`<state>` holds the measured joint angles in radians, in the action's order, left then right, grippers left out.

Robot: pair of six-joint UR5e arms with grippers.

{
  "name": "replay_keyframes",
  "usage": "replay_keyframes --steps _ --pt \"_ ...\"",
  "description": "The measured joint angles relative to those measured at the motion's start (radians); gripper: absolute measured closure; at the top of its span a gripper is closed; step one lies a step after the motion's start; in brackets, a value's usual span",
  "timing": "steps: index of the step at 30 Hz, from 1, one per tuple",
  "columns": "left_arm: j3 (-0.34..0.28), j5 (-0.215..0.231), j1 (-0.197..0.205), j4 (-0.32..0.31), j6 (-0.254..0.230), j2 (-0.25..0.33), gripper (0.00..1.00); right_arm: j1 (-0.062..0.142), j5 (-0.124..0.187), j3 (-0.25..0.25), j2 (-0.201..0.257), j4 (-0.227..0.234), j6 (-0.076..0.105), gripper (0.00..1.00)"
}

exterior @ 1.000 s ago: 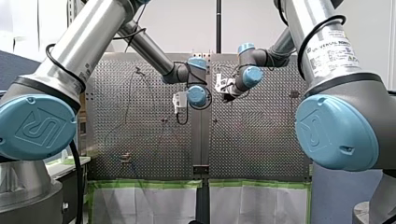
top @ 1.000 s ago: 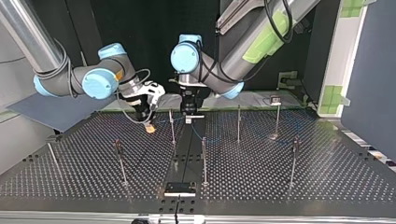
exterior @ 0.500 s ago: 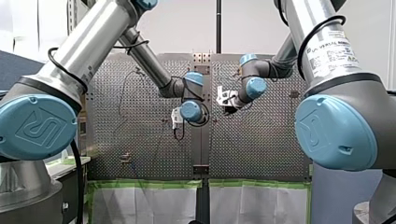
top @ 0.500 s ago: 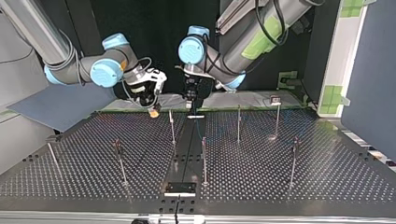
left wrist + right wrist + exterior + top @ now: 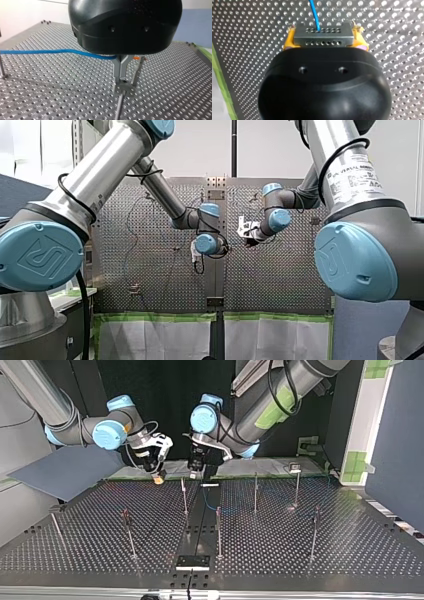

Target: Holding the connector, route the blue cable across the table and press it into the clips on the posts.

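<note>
My right gripper [image 5: 323, 33], with yellow pads, is shut on the grey connector [image 5: 323, 38]. The blue cable [image 5: 314, 12] leaves the connector ahead of it. In the top view this gripper [image 5: 158, 478] hangs above the table's far edge, left of the middle. My left gripper [image 5: 122, 80] has its metal fingers [image 5: 117, 67] shut just above a clip [image 5: 124, 86] on a post. The blue cable [image 5: 50, 51] runs in from the side and meets these fingers high up. Whether it is pinched between them is hidden. In the top view my left gripper [image 5: 196, 467] hangs beside the right one.
Several thin posts stand on the perforated table [image 5: 300, 555], among them one at the middle back [image 5: 184, 496], one nearer [image 5: 218, 532] and one further right [image 5: 255, 492]. A black block [image 5: 192, 561] sits at the near edge. A grey-blue sheet [image 5: 60, 472] lies at the top view's left.
In the top view my right gripper has drawn the connector back. My left gripper has come down and shifted slightly left. Both stay shut.
</note>
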<state>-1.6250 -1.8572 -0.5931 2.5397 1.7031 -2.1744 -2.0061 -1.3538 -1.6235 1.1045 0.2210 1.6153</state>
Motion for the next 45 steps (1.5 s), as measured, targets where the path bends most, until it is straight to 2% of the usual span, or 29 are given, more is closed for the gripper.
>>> replay_keyframes --steps 3,9,14,20,26,30,35,38,45 --pt "0.003 0.015 0.003 -0.010 0.018 -0.001 1.00 0.004 0.001 0.000 -0.016 0.008 -0.003 1.00" --pt "-0.001 0.019 0.006 -0.017 0.033 -0.004 1.00 0.009 0.012 -0.006 -0.066 0.012 -0.024 1.00" --pt "-0.001 0.026 0.007 -0.027 0.030 -0.034 1.00 0.018 0.016 -0.009 -0.079 0.026 -0.023 1.00" --pt "0.022 0.038 0.010 -0.045 0.023 -0.075 1.00 0.033 0.041 -0.006 -0.080 0.056 -0.012 1.00" --pt "0.071 0.043 0.019 -0.013 0.023 -0.085 1.00 0.048 0.067 0.006 -0.080 0.064 -0.002 1.00" --pt "0.094 0.053 0.029 -0.003 0.023 -0.085 1.00 0.059 0.073 0.007 -0.080 0.083 0.011 1.00" --pt "0.104 0.078 0.045 0.001 0.024 -0.090 1.00 0.072 0.098 0.007 -0.080 0.114 0.027 1.00" --pt "0.121 0.089 0.053 0.015 0.020 -0.107 1.00 0.083 0.112 0.007 -0.080 0.133 0.039 1.00" --pt "0.177 0.099 0.073 0.050 0.010 -0.152 1.00 0.108 0.120 0.008 -0.083 0.157 0.053 1.00"
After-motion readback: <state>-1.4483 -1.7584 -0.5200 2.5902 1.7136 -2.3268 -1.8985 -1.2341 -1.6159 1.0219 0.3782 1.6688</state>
